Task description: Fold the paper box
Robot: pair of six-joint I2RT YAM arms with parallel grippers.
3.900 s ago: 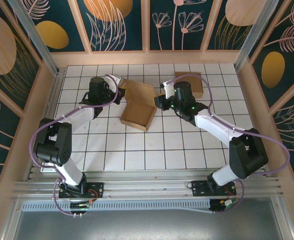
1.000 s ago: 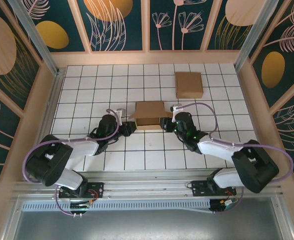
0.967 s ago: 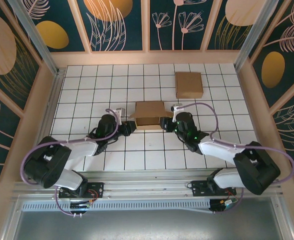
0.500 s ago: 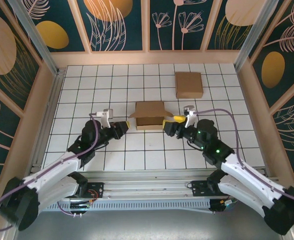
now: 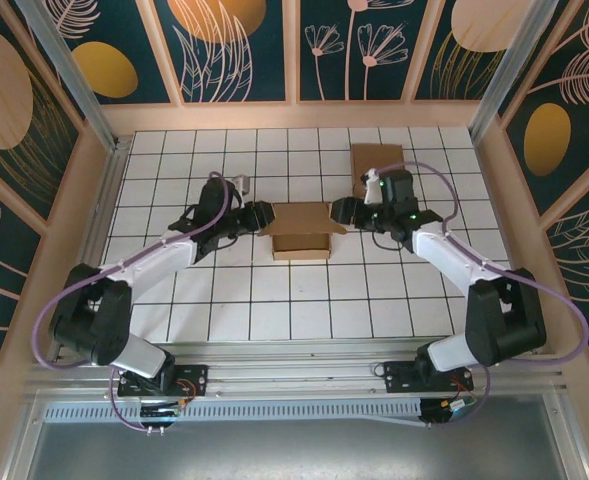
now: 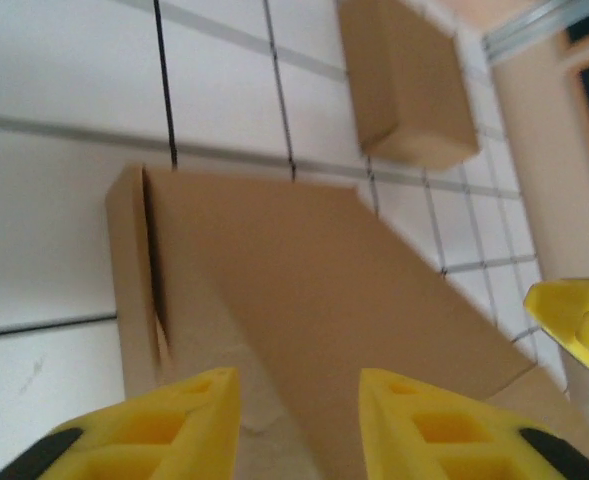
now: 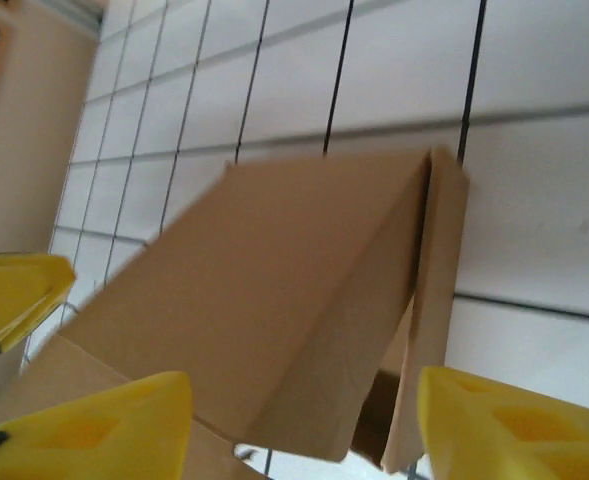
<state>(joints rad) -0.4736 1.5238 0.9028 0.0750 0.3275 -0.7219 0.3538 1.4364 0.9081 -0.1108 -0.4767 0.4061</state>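
Observation:
The brown paper box (image 5: 302, 232) lies mid-table with its lid leaning down over the body. In the left wrist view the box (image 6: 304, 260) shows its sloping lid and a narrow side flap on the left. The box (image 7: 274, 290) looks alike in the right wrist view, with a dark gap under the lid. My left gripper (image 5: 264, 215) is open at the box's far left corner, and the lid's edge lies between its yellow fingers (image 6: 174, 420). My right gripper (image 5: 339, 212) is open at the far right corner, its fingers (image 7: 104, 430) spread wide around the lid's end.
A second, closed brown box (image 5: 379, 165) lies at the back right, partly behind my right arm, and also appears at the top of the left wrist view (image 6: 404, 85). Wooden walls (image 5: 294, 115) surround the white gridded table (image 5: 294, 300).
Both grippers have moved from the box's near corners to its far corners, away from the bases. The box has stayed in about the same place.

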